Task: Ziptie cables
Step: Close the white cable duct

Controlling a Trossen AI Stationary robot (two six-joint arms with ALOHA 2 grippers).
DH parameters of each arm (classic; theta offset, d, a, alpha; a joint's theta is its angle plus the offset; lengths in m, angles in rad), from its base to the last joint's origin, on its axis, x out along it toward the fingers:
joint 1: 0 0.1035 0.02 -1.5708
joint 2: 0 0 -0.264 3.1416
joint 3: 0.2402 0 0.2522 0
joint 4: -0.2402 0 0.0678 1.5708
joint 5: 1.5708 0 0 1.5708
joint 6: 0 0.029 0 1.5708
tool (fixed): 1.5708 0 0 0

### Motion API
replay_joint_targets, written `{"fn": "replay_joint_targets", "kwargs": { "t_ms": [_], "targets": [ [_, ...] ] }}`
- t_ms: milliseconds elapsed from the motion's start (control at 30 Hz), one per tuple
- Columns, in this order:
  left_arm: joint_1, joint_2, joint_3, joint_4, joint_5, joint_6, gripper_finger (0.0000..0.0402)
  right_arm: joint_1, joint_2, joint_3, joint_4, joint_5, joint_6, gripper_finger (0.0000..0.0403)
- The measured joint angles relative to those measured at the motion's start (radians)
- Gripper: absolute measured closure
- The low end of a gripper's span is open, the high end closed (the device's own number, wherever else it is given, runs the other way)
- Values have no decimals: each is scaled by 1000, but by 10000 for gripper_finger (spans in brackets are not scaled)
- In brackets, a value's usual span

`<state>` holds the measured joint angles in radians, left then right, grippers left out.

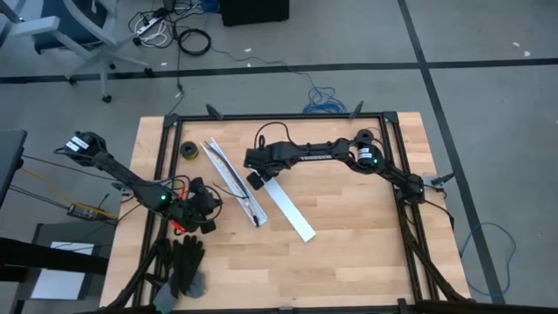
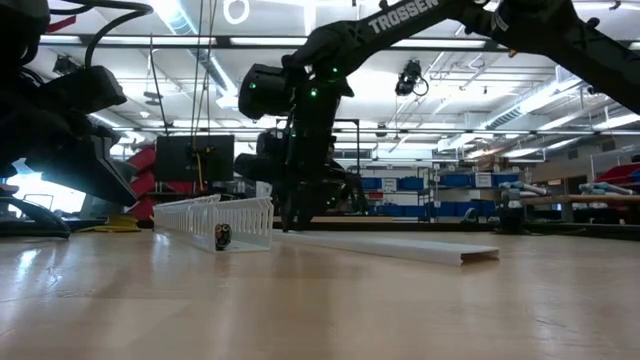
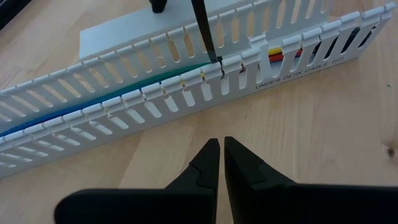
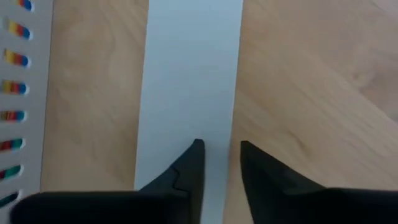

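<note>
Wood table [image 1: 349,227] in a shelved workshop: left pincer [image 3: 219,155] clenched empty, right pincer [image 4: 217,155] slightly parted over white strip [image 4: 189,74].

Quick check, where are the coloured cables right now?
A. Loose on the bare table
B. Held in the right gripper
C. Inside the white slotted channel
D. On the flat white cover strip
C: the cables show through the slots of the white channel.

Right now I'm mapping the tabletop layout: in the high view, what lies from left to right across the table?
Left hand → white slotted channel holding the cables → right hand → flat white cover strip.
</note>
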<state>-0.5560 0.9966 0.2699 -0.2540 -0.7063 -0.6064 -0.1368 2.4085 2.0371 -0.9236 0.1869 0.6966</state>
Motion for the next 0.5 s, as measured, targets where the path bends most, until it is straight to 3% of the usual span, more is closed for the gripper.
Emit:
{"fn": "replay_joint_targets", "kwargs": {
  "t_ms": [233,500],
  "targets": [
    [0,0,0,0,0,0,402,26,0,90,16,2,-45,217],
    [0,0,0,8,0,0,402,37,0,93,-26,-21,-89,128]
  ]
}}
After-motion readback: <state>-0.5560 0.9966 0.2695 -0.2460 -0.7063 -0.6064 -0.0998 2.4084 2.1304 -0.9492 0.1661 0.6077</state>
